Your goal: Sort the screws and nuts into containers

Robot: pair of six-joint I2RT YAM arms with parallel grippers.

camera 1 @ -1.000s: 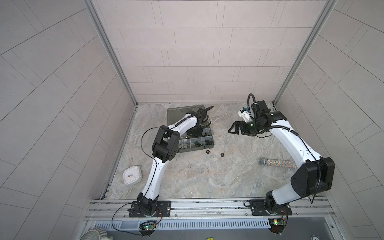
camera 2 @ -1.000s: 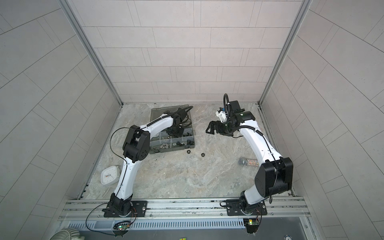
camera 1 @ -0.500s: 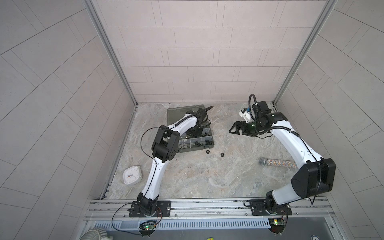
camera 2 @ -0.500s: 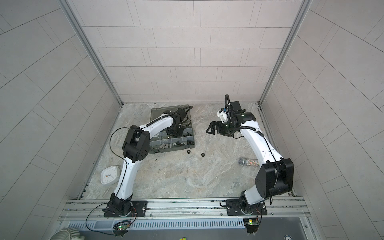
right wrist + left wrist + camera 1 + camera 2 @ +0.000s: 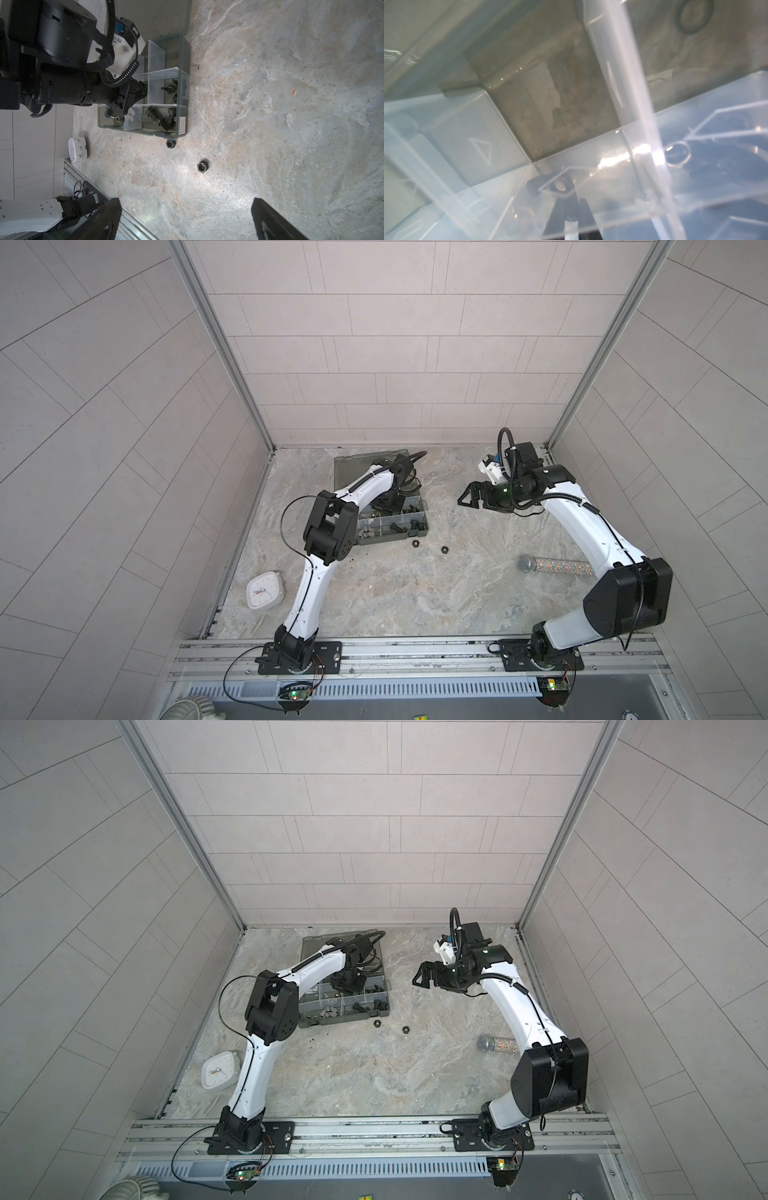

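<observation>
The smoky-grey organizer case lies open at the back left, its containers split by pale dividers. My left gripper is down inside one compartment, jaws shut, with the fingertips at a black hex nut. The hazy plastic hides whether that nut is pinched. Black screws lie in a near compartment. Two loose black nuts rest on the table just in front of the case. My right gripper hovers open and empty over bare table, right of the case.
A glittery-handled microphone lies on the table under my right arm. A white clock sits at the front left by the wall. The case's lid lies flat behind the compartments. Tiled walls close in three sides.
</observation>
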